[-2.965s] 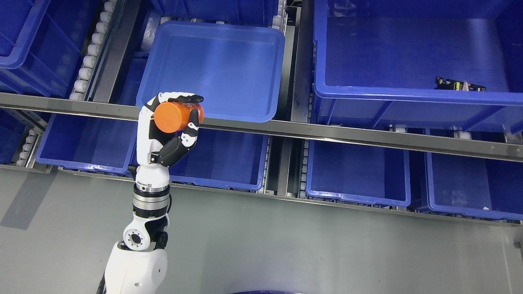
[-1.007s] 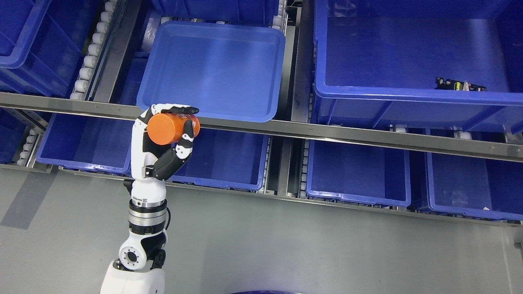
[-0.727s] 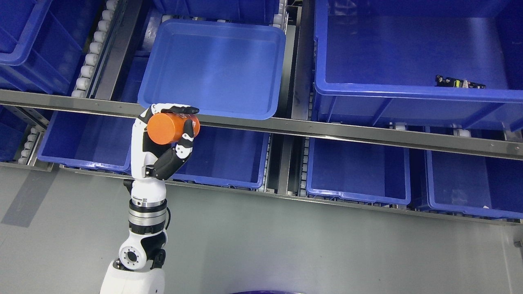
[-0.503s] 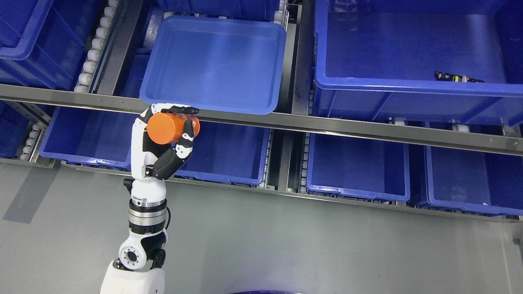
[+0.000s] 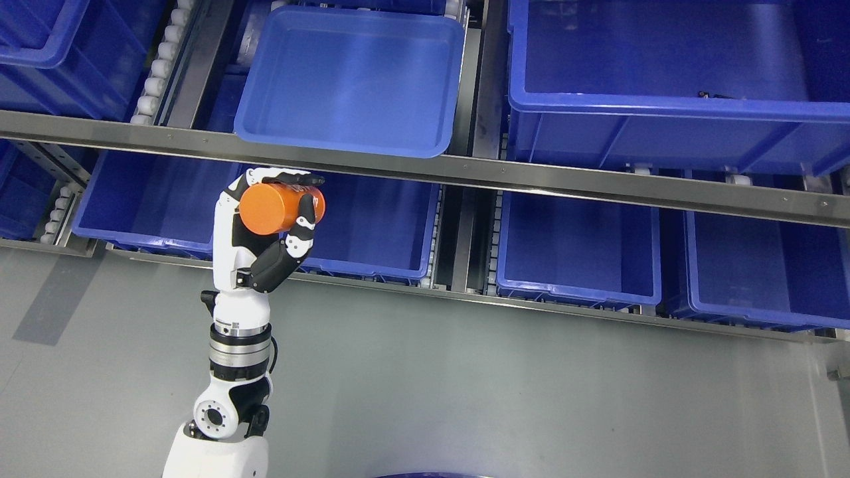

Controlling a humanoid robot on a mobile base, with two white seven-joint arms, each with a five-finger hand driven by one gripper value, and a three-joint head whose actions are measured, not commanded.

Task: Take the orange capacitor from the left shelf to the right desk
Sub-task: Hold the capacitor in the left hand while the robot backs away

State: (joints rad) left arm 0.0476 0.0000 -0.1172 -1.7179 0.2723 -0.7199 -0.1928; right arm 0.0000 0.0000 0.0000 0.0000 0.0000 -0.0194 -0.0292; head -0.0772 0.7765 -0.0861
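My left hand (image 5: 275, 212) is shut on the orange capacitor (image 5: 275, 208), a short orange cylinder held on its side with its flat end toward me. The hand is raised in front of the shelf, just below the metal front rail (image 5: 425, 171) and over a lower blue bin (image 5: 378, 229). The shallow blue tray (image 5: 352, 79) on the upper level sits above and to the right of the hand. The left arm rises from the bottom edge, left of the middle. The right arm is out of view.
Several deep blue bins fill the shelf: a large one at upper right (image 5: 671, 86), lower ones at right (image 5: 578, 252) and far right (image 5: 764, 272), and more at left (image 5: 146, 206). White rollers (image 5: 156, 73) line the lanes. Grey floor (image 5: 465, 385) lies below.
The whole shelf has slid up in the picture over the last second, so the camera has moved. The hand drew back a little earlier and still holds the capacitor.
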